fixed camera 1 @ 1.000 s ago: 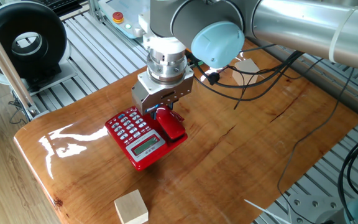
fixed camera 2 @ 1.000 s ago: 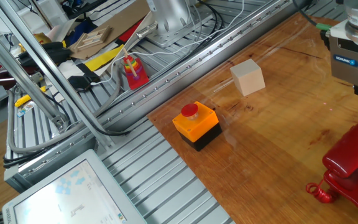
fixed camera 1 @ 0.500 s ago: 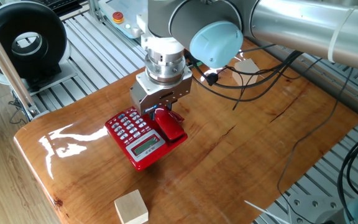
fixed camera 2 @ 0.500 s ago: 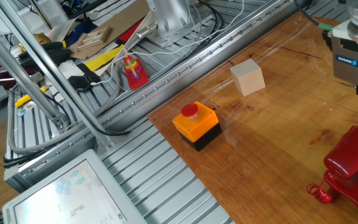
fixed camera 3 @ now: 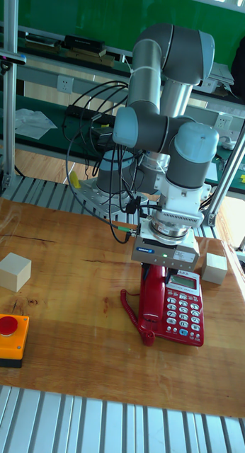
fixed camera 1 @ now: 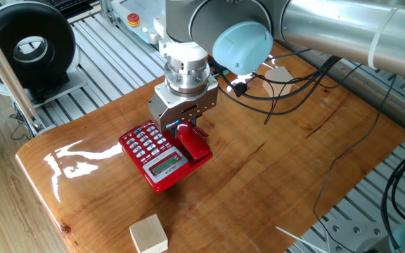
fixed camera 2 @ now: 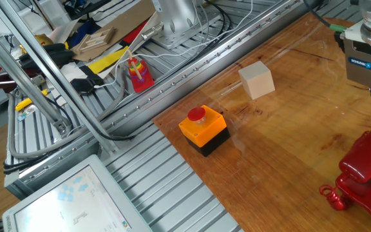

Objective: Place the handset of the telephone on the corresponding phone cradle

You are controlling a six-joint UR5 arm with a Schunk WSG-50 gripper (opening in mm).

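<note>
One handset (fixed camera 1: 194,144) lies lengthwise along the cradle side of the one telephone (fixed camera 1: 162,156), its end between the fingers (fixed camera 1: 181,128); their spread cannot be told.

Open tabletop (fixed camera 1: 273,176) lies beside the telephone (fixed camera 1: 162,156) — only a wooden block (fixed camera 1: 148,234) stands near.
</note>
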